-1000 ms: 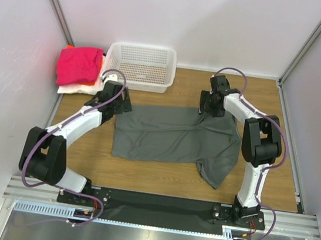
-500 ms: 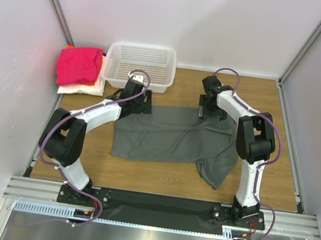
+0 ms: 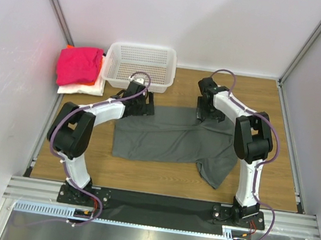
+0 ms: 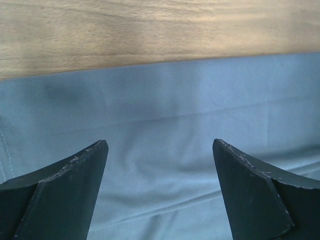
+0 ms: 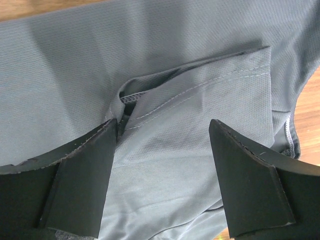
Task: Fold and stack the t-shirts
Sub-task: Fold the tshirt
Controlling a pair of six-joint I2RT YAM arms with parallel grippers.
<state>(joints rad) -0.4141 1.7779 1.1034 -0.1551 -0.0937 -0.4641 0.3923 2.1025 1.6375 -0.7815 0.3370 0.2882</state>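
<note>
Grey t-shirt (image 3: 170,136) lies beneath left hand (image 4: 160,148) and right hand (image 5: 162,125), apparently ungripped.

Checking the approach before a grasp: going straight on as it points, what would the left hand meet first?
Most likely the dark grey t-shirt: its cloth fills the gap ahead of the open left hand. How far off is unclear.

left tool (image 3: 143,102): reached grey t-shirt (image 3: 170,136) edge | right tool (image 3: 205,110): apparently nudged left
</note>
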